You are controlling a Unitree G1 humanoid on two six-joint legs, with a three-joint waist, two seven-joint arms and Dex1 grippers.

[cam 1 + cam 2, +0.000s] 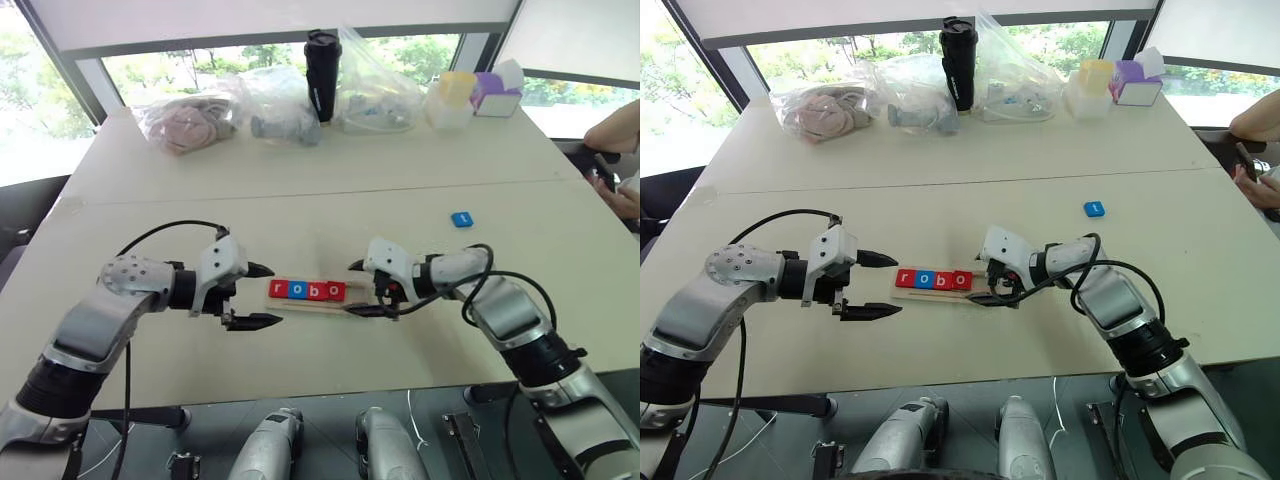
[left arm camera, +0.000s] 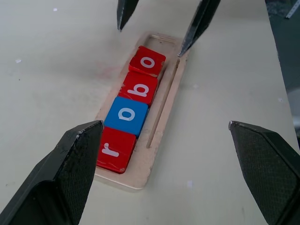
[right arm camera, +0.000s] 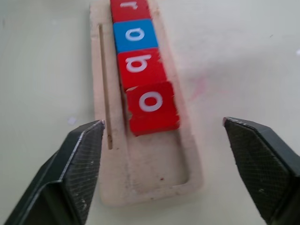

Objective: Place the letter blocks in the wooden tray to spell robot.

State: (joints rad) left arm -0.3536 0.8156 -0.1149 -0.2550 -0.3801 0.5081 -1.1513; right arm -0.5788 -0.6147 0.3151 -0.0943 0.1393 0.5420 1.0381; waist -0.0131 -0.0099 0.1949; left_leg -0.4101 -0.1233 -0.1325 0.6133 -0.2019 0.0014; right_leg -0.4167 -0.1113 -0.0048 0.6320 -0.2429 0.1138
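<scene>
The counter (image 1: 300, 370) is pale beige, made of two tops joined by a seam, and on it the wooden tray (image 3: 145, 185) lies flat between the two pairs of jaws, which both stand wide apart at its two ends. Beyond the right jaws, well apart from the tray, one blue letter block (image 1: 461, 219) lies alone on the bare top. Far from both jaws, along the window edge of the counter, stand a black tumbler (image 1: 322, 62), three clear plastic bags (image 1: 275, 105), a pale yellow container (image 1: 452, 98) and a purple box (image 1: 496, 95).
</scene>
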